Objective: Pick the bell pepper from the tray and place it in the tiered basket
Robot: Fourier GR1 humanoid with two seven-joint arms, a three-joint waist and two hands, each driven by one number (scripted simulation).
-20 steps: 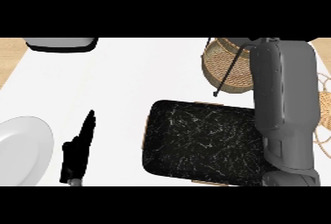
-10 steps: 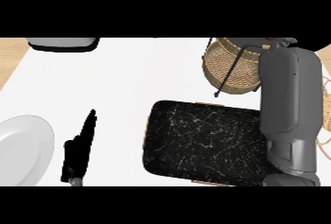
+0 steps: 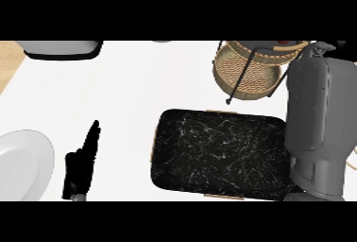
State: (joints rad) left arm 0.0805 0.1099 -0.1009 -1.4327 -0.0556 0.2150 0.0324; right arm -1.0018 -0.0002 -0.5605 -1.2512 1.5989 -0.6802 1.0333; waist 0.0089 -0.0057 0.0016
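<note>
1. Reaching past the black marbled square tray (image 3: 219, 153), the grey right forearm (image 3: 322, 127) runs up that tray's right side to the woven wicker tiered basket (image 3: 251, 71) – the right hand (image 3: 327, 47) barely shows there, so I cannot tell how its fingers stand.
2. A small red patch at the basket's top edge may be the bell pepper (image 3: 282, 42); I cannot tell for sure.
3. Left of the tray, the black left hand (image 3: 82, 163) rests on the white bench (image 3: 125, 90) – fingers straight, pressed together.
4. Further left lies a white round plate (image 3: 21, 165).
</note>
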